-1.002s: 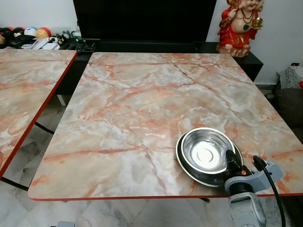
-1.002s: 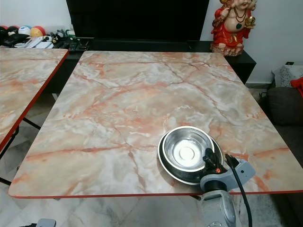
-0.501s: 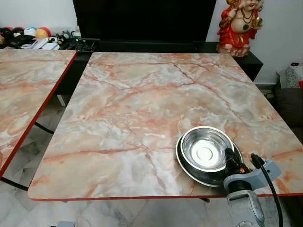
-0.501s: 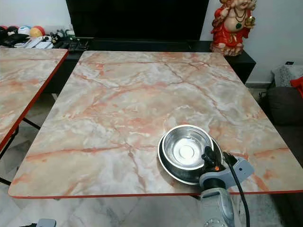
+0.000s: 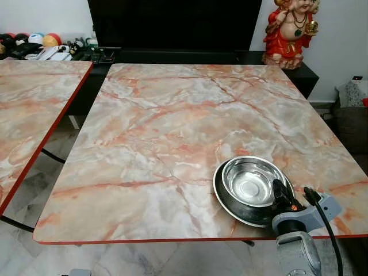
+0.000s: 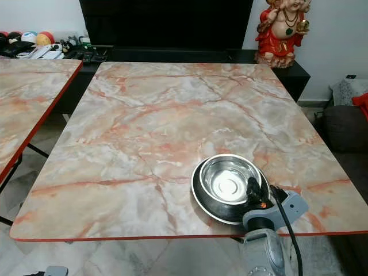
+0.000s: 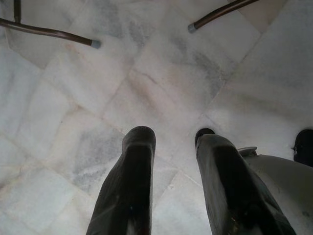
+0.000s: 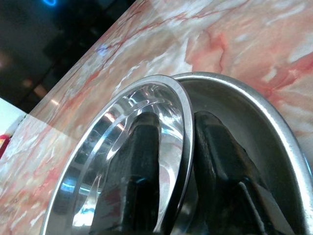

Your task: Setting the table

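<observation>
From the head cameras, a marble-patterned worktop (image 5: 190,132) with a red edge carries a shiny steel bowl (image 5: 250,183) nested in a wider steel plate (image 5: 227,198), both near the worktop's front edge, a little right of its middle. The right pincer (image 5: 278,194) reaches in from the near edge and meets the bowl at its near rim. A second marble worktop (image 5: 29,109) stands to the left, apart from the first, and a red figurine (image 5: 290,29) sits on a dark cabinet (image 5: 172,56) behind. In the left wrist view, the left pincer (image 7: 171,142) hangs over a pale marble floor (image 7: 161,83), its two black fingers (image 7: 132,186) narrowly apart and holding nothing, with thin dark table legs (image 7: 49,33) beyond. In the right wrist view, the right pincer (image 8: 178,147) is open around the bowl's rim (image 8: 183,117), one finger (image 8: 139,166) inside the bowl (image 8: 117,147) and the other between bowl and plate (image 8: 254,112).
</observation>
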### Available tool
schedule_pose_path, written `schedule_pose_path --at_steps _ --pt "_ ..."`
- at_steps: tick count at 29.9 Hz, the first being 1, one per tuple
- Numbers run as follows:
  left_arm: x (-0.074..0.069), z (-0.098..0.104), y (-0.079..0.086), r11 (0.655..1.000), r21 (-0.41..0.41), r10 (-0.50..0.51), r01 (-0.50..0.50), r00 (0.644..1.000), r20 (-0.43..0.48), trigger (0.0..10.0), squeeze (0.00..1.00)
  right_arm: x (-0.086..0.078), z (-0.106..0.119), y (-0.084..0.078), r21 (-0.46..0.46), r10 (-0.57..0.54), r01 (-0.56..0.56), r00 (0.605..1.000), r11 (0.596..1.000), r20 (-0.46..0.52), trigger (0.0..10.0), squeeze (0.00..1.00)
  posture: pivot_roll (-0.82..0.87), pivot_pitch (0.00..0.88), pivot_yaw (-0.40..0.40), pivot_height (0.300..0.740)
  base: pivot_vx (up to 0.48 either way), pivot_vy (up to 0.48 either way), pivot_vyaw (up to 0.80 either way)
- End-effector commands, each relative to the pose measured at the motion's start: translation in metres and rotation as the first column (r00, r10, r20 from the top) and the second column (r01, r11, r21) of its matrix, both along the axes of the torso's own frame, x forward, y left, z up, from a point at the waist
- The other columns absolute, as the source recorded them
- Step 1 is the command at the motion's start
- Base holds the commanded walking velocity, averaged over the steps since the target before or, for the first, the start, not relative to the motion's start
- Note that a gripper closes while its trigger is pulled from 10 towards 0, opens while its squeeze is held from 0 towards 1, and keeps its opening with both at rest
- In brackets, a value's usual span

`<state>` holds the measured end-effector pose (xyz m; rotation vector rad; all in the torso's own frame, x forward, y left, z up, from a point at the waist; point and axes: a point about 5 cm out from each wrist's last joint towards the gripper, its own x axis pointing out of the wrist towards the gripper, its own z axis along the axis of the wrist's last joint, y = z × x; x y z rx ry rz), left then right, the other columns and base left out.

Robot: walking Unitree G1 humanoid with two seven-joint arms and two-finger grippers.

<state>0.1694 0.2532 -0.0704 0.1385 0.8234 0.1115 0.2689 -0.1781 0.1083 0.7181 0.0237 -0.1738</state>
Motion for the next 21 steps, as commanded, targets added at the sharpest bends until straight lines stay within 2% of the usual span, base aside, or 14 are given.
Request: schedule_pose_path --at_steps 1,21 --pt "-0.007 -0.004 0.001 1.0 0.006 -0.009 0.009 0.999 -0.035 10.0 0.0 -0.004 0.002 0.001 -0.012 -0.027 0.027 1.0 1.0 0.006 10.0 0.0 -0.05 0.124 -0.018 0.74 0.0 0.0 0.0" --pt "-0.007 -0.004 0.0 1.0 0.004 -0.005 0.005 0.999 -0.035 10.0 0.0 -0.007 0.002 -0.012 -0.086 -0.116 0.115 0.993 0.99 -0.005 10.0 0.0 -0.06 0.122 -0.022 0.74 0.0 0.0 0.0"
